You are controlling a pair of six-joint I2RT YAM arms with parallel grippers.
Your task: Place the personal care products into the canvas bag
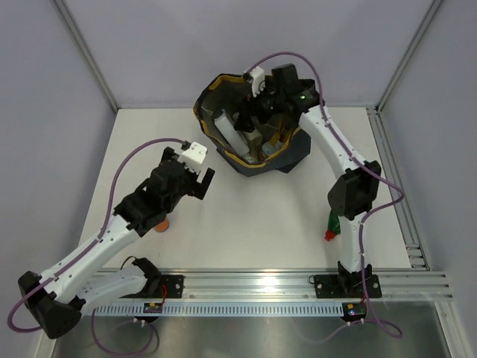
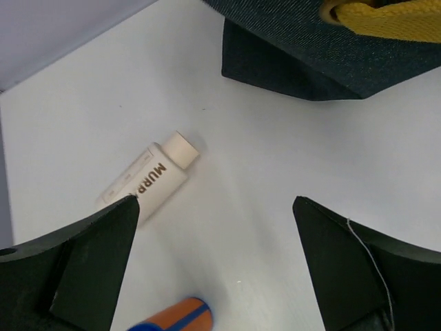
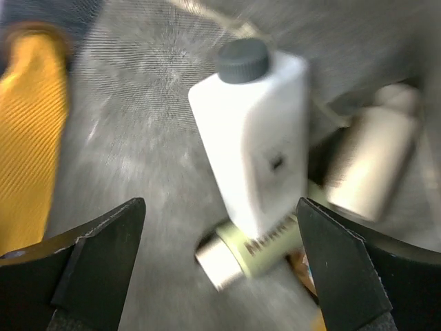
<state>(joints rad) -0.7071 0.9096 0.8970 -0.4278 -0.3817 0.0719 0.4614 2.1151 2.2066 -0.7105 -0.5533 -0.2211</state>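
The canvas bag [image 1: 287, 153], dark with mustard trim, stands at the back centre. My right gripper [image 1: 253, 119] is inside it, open and empty [image 3: 220, 269], above a white bottle with a dark cap [image 3: 255, 138], a beige bottle [image 3: 372, 165] and a pale labelled bottle [image 3: 251, 252]. My left gripper [image 1: 200, 183] is open and empty [image 2: 213, 262] over the table left of the bag [image 2: 331, 55]. Below it lie a cream labelled bottle [image 2: 148, 183] and an orange bottle with a blue cap [image 2: 176, 318], also under the left arm in the top view [image 1: 162, 225]. A green bottle with a red cap [image 1: 333, 224] lies by the right arm.
The bag's yellow handle shows at the upper right of the left wrist view [image 2: 386, 17] and at the left of the right wrist view [image 3: 27, 138]. Grey walls enclose the table on three sides. A metal rail [image 1: 253, 283] runs along the near edge.
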